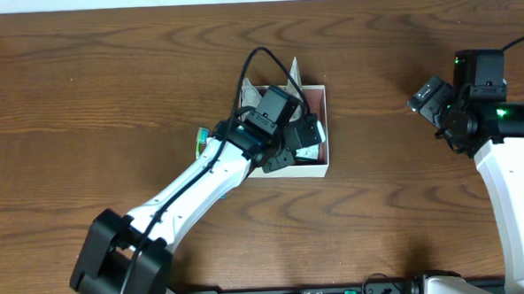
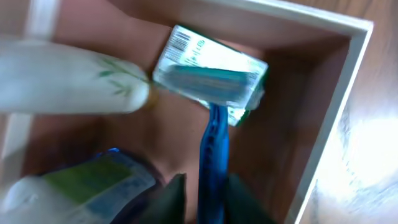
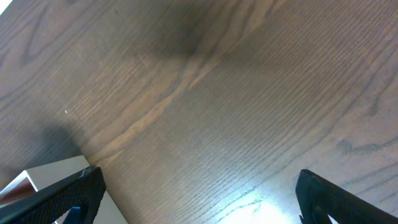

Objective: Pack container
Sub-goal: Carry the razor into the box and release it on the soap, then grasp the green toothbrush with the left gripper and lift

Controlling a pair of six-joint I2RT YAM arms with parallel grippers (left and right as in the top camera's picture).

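The container (image 1: 324,118) is a shallow white box with a pinkish-brown floor, at the table's middle; its rim also shows in the left wrist view (image 2: 339,106). My left gripper (image 1: 295,141) is above it. In the left wrist view its fingers (image 2: 206,199) sit on either side of a blue razor handle (image 2: 213,149), with a gap on the left side. The razor's head is over a green-and-white packet (image 2: 208,78). A white tube (image 2: 68,81) and a green-labelled bottle (image 2: 81,186) lie in the box. My right gripper (image 1: 428,97) is open and empty over bare table (image 3: 199,193).
A small green-and-white item (image 1: 201,141) lies on the table just left of the box, partly under the left arm. A white corner (image 3: 43,171) shows at the lower left of the right wrist view. Brown wooden table (image 1: 83,102) surrounds the box.
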